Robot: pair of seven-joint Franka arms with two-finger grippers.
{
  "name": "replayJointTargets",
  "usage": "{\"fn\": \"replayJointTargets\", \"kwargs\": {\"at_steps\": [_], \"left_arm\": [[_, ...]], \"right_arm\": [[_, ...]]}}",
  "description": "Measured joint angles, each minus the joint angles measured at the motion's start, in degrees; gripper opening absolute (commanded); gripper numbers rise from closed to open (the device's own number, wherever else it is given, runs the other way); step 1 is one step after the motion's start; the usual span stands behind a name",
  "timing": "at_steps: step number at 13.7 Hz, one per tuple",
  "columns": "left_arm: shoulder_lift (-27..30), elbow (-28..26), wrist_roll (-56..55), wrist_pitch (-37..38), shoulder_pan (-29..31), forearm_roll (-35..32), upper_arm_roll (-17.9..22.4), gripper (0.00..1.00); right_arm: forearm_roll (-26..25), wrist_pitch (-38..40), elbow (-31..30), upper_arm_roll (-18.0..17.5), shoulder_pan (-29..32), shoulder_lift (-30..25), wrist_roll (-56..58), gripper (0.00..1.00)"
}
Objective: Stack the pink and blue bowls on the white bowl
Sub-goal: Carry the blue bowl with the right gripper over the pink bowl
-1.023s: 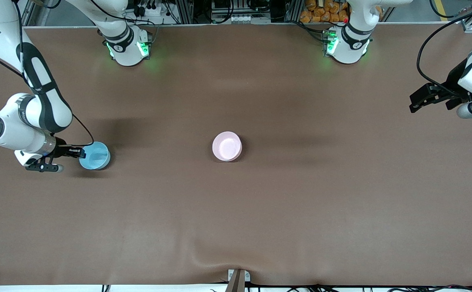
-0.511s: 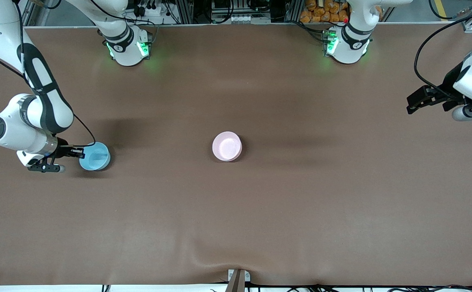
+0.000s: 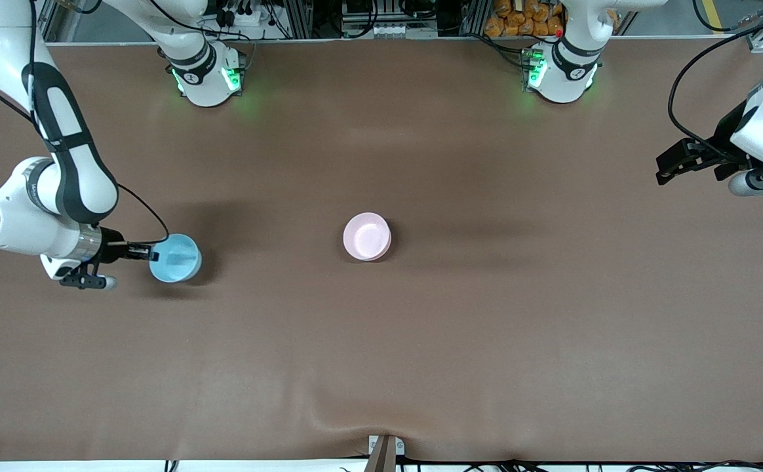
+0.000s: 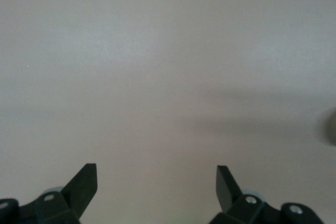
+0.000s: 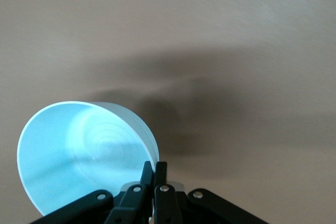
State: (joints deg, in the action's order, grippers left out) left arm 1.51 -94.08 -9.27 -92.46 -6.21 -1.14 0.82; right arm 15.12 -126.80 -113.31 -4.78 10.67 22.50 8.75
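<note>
The light blue bowl (image 3: 177,257) is held by its rim in my right gripper (image 3: 153,252), which is shut on it over the right arm's end of the table. In the right wrist view the blue bowl (image 5: 79,150) tilts, with my right gripper (image 5: 156,167) pinching its wall and a shadow on the cloth past it. The pale pink bowl (image 3: 367,236) sits at the table's middle. No off-white bowl shows on its own. My left gripper (image 3: 666,169) waits open and empty over the left arm's end; in its wrist view my left gripper (image 4: 156,174) has only bare cloth before it.
The brown cloth (image 3: 460,341) has a raised wrinkle at the edge nearest the front camera (image 3: 349,419). The two arm bases (image 3: 206,75) stand along the edge farthest from the front camera.
My right gripper has carried the blue bowl a short way toward the pink bowl at the table's middle. The left arm has shifted only slightly.
</note>
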Motion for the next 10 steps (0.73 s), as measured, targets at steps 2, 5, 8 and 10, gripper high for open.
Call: {"fn": "replayJointTargets", "kwargs": {"at_steps": [2,5,8,10], "left_arm": [[-0.02,0.00,0.00,-0.11,-0.01,0.00,-0.01,1.00],[-0.02,0.00,0.00,-0.25,-0.02,0.00,-0.02,1.00],[-0.02,0.00,0.00,-0.29,-0.02,0.00,-0.02,1.00],[-0.02,0.00,0.00,-0.29,-0.02,0.00,-0.02,1.00]], "right_arm": [[0.65,0.51,2.11,-0.61,-3.81,0.00,-7.17,0.00],[0.73,0.51,4.33,-2.87,-10.61,0.00,-20.77,0.00],[0.78,0.45,5.18,-7.04,-15.09,0.00,-33.04,0.00],[0.79,-0.11,5.30,-11.09,-16.12,0.00,-40.40,0.00]]}}
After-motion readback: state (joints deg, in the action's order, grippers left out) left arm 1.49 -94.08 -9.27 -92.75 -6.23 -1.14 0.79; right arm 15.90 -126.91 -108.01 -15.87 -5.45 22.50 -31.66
